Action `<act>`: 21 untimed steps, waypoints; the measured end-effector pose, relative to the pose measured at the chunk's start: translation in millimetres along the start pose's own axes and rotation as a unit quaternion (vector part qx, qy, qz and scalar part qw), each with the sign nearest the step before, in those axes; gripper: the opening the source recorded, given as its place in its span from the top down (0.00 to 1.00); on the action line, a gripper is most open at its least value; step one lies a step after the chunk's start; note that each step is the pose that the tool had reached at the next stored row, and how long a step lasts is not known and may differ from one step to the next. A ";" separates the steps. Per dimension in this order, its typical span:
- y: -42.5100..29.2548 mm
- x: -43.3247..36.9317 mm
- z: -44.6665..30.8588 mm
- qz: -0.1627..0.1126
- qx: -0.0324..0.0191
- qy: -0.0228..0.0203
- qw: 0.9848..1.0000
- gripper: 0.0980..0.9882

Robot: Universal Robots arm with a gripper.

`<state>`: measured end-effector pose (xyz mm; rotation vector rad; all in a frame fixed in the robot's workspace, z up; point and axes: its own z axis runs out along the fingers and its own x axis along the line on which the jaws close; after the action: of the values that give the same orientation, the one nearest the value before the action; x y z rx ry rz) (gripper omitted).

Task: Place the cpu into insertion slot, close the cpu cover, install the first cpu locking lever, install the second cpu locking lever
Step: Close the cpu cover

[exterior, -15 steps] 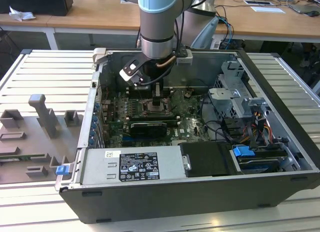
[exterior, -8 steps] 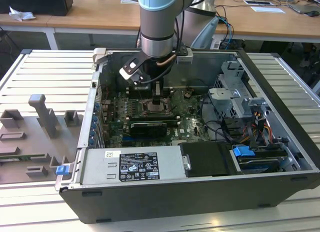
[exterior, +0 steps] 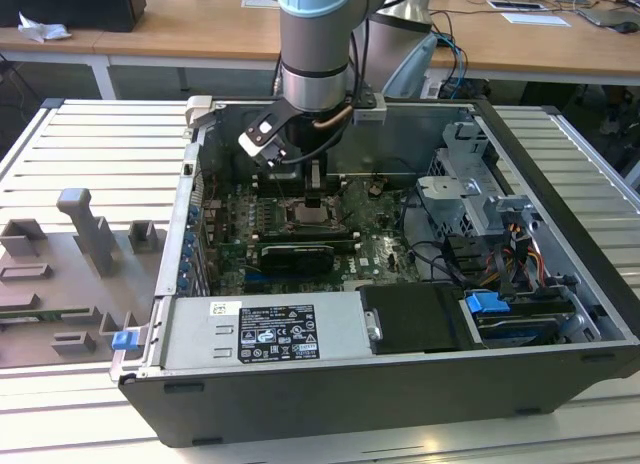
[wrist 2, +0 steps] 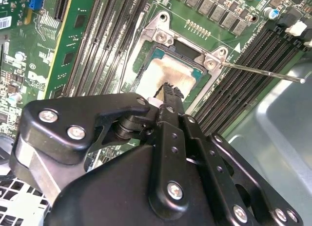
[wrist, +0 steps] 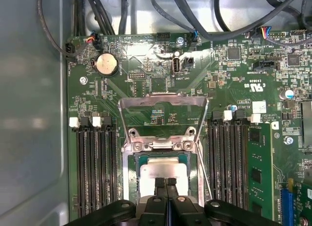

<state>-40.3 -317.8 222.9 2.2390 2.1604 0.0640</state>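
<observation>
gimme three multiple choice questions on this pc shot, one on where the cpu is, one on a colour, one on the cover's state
1. Where is the small flat pale silver-grey square cpu?
A. on the grey table outside the case
B. in the square dark insertion slot with a silvery rim
C. on the long memory slots

2. What colour is the motherboard?
A. red
B. white
C. green

3. How is the thin square silvery metal cpu cover?
A. swung open, off the slot
B. shut over the cpu
C. held in the jaws

Answers:
1. B, the first wrist view shows the cpu within the slot's rim.
2. C, the board is green.
3. A, the frame stands back from the slot, and the board shows through its cut-out.
</observation>
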 end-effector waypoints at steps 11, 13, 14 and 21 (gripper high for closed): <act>0.9 0.2 -18.5 0.000 0.000 0.000 1.000 0.99; 0.9 -3.1 -18.5 0.000 0.000 0.000 1.000 0.99; 1.4 -3.1 -18.5 0.000 0.000 0.000 1.000 0.99; 3.6 -3.1 -28.9 0.000 0.000 0.000 1.000 0.99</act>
<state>-38.3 -321.2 251.9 2.2391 2.1605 0.0639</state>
